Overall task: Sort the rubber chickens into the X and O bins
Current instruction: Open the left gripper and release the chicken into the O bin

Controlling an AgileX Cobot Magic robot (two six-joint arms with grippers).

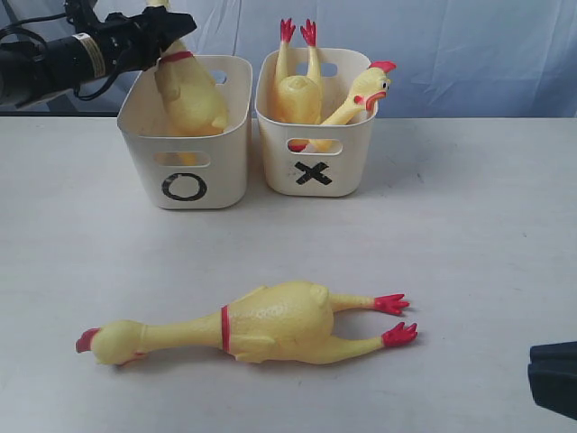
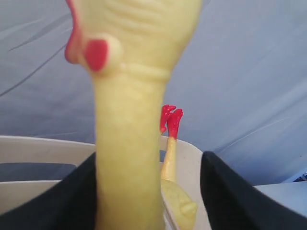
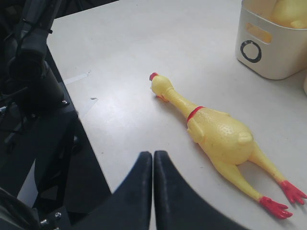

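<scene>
Inventory at drop-off

Table (image 1: pixel 469 225): bore both bins, plus 1 loose rubber chicken (image 1: pixel 270 325) lying well apart. O bin (image 1: pixel 185 171), X bin (image 1: pixel 315 171): stood adjacent, 1 chicken apiece. Left gripper (image 1: pixel 171 32): jaws parted round neck of O-bin chicken (image 1: pixel 191 104). Right gripper (image 3: pixel 153 155): closed, empty. Advised: widen fully, lift straight, avoid snagging head.

Exterior faces the O bin (image 1: pixel 221 176) front-on; right wrist (sharing it) looks down.
</scene>
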